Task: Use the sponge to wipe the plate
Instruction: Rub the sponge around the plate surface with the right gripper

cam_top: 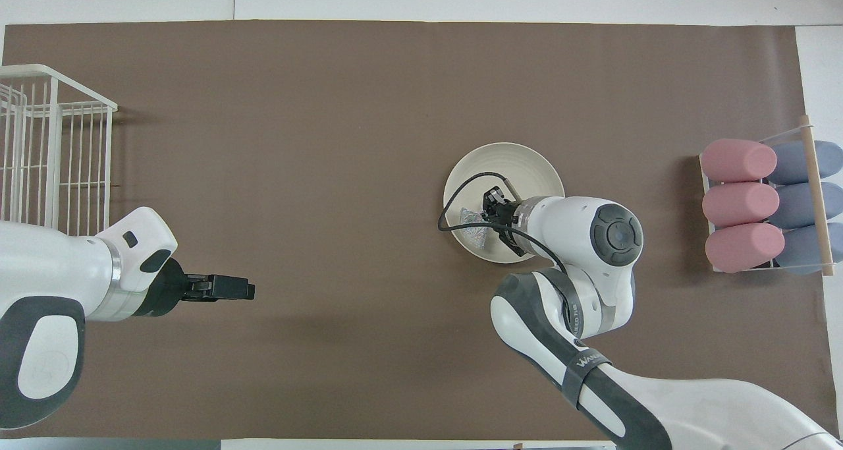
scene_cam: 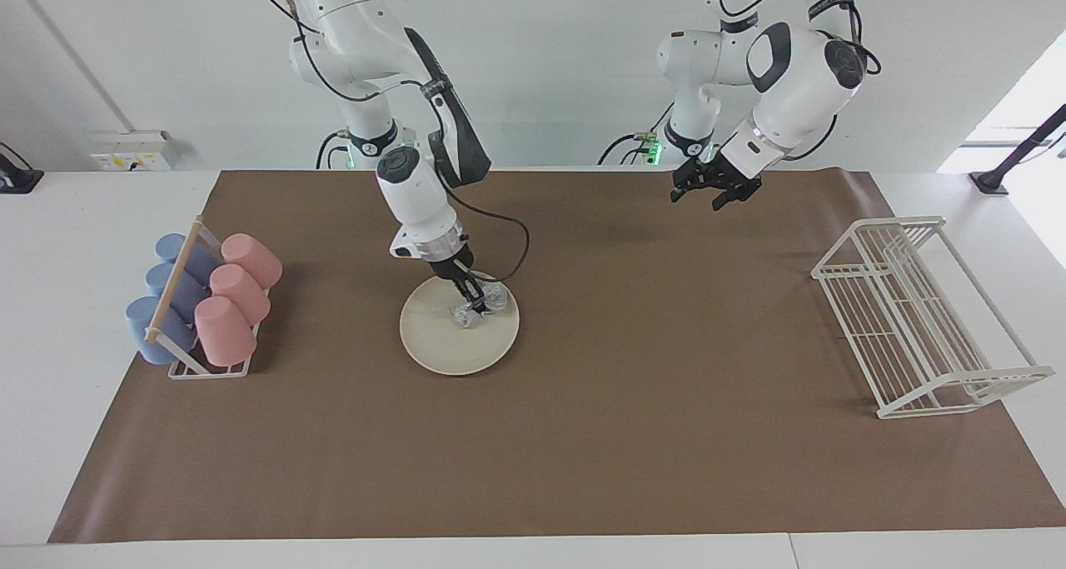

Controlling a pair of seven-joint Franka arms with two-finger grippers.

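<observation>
Left of centre in the facing view, the right gripper (scene_cam: 476,309) presses the clamped sponge (scene_cam: 480,306) onto the round plate (scene_cam: 441,344), at its upper-right edge, its direction unreadable. At upper right the left gripper (scene_cam: 714,187) waits, fingers spread, above the mat (scene_cam: 583,436).

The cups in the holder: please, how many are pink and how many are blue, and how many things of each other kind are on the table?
Pink cups: 3
Blue cups: 3
Cup holder: 1
Plate: 1
Sponge: 1
Wire rack: 1
Total: 10
</observation>
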